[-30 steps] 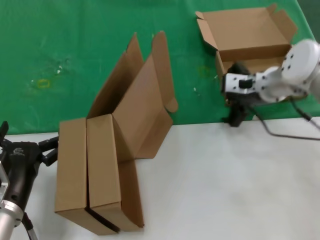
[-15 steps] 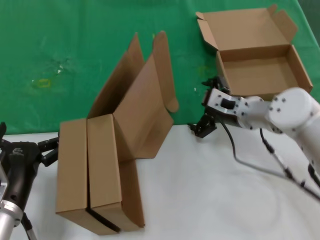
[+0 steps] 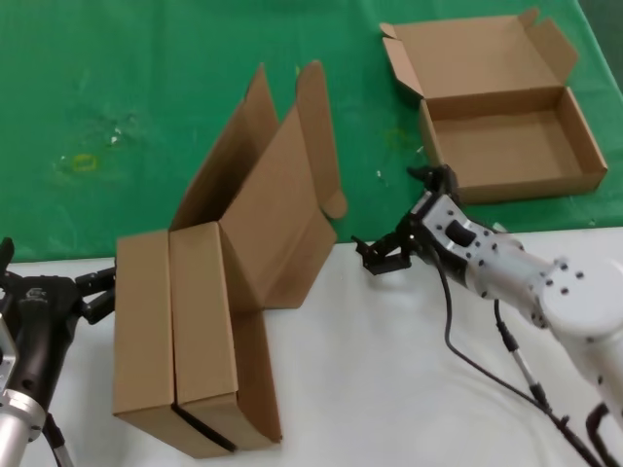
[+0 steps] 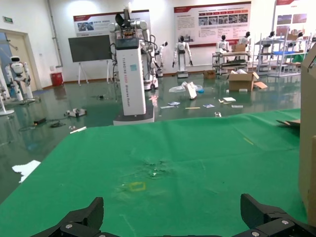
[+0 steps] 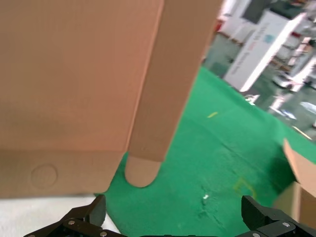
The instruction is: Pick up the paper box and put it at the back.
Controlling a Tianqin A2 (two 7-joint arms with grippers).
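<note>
One paper box (image 3: 506, 136) lies open on the green cloth at the back (image 3: 146, 97), far right, its lid flat behind it. Two more paper boxes (image 3: 175, 331) stand side by side on the white table, their lids (image 3: 277, 209) raised. My right gripper (image 3: 397, 219) hovers open and empty at the cloth's front edge, between the raised lids and the open box. In the right wrist view the lid (image 5: 74, 89) and its flap (image 5: 165, 98) fill the left half of the frame just beyond the open right gripper (image 5: 170, 224). My left gripper (image 3: 56, 265) waits open at the lower left, beside the standing boxes.
The white tabletop (image 3: 389, 370) spreads in front of the cloth. Yellowish tape marks (image 3: 86, 161) sit on the cloth at the left. A cable (image 3: 467, 355) trails from my right arm across the table. The left gripper (image 4: 173, 222) faces open green cloth (image 4: 173, 163).
My right gripper has left the open box at the back and swung left and forward toward the standing boxes' lids, empty. The boxes and the left arm have stayed put.
</note>
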